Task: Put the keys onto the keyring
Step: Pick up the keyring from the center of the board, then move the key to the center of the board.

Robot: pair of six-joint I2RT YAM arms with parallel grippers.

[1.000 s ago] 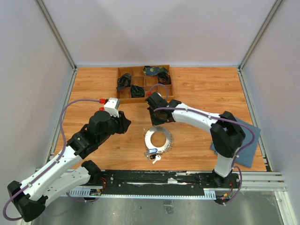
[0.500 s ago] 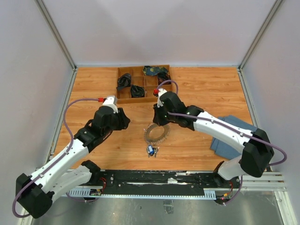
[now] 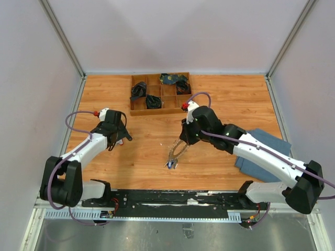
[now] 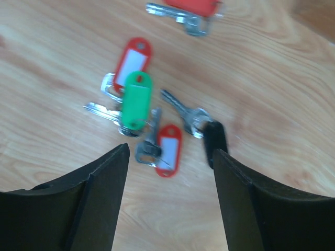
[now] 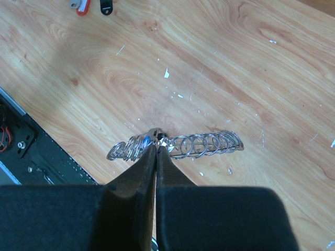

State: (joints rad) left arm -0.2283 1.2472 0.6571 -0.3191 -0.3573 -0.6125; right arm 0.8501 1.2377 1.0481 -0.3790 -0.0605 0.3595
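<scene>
Several loose keys lie on the wooden table in the left wrist view: a green-tagged one (image 4: pixel 136 99), two red-tagged ones (image 4: pixel 133 55) (image 4: pixel 168 149), a black-headed one (image 4: pixel 215 141) and another red one (image 4: pixel 191 6) at the top edge. My left gripper (image 4: pixel 170 157) is open just above them, its jaws either side of the lower red tag. In the top view it (image 3: pixel 119 139) hides some of the keys. My right gripper (image 5: pixel 157 145) is shut on the keyring (image 5: pixel 209 142), held on edge above the table. In the top view the keyring (image 3: pixel 175 153) hangs below this gripper (image 3: pixel 183 144), with the blue-headed key (image 3: pixel 169 164) lowest.
A wooden compartment tray (image 3: pixel 160 92) with dark items stands at the back centre. A blue-grey cloth (image 3: pixel 264 149) lies at the right under the right arm. The black rail (image 3: pixel 172 200) runs along the near edge. White specks dot the wood below the keyring.
My right gripper has lifted the keyring off the table, tipped it on edge and carried it a little right. My left arm has swung left and lowered over the loose keys.
</scene>
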